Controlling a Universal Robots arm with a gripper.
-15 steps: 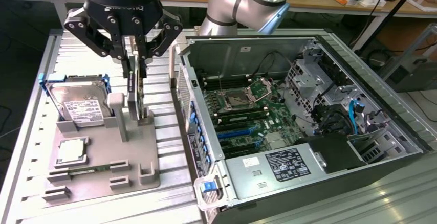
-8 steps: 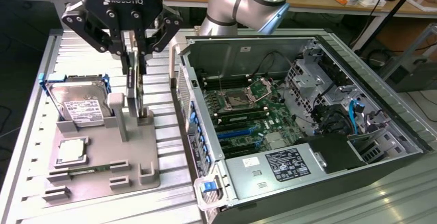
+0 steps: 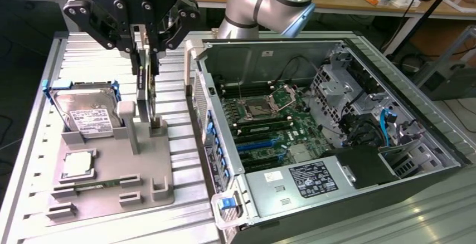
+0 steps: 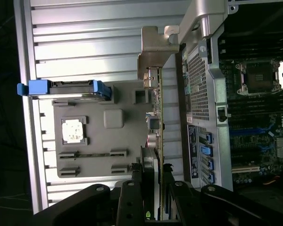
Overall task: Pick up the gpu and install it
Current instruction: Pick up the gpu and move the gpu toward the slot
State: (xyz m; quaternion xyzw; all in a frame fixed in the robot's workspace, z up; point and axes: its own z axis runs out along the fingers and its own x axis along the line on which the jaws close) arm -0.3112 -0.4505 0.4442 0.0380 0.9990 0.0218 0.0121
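over the grey holder [image 3: 111, 166], the fingers [image 4: 130, 202] are clamped on the upright gpu [image 3: 146, 91].

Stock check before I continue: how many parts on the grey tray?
4: hard drive in its blue frame; chip beside it; a likely memory stick flat beside the chip; card upright in the claw. None seems hidden.

Logged from my remote station:
- ribbed metal counter [image 3: 89, 54]
- grey fixture tray [image 3: 149, 169], holding a blue-framed hard drive [image 3: 91, 118] and a silver-topped chip [image 3: 77, 164]
- open computer case [image 3: 257, 49] just beside the tray, with its motherboard [image 3: 271, 127] and CPU socket [image 3: 262, 109] exposed
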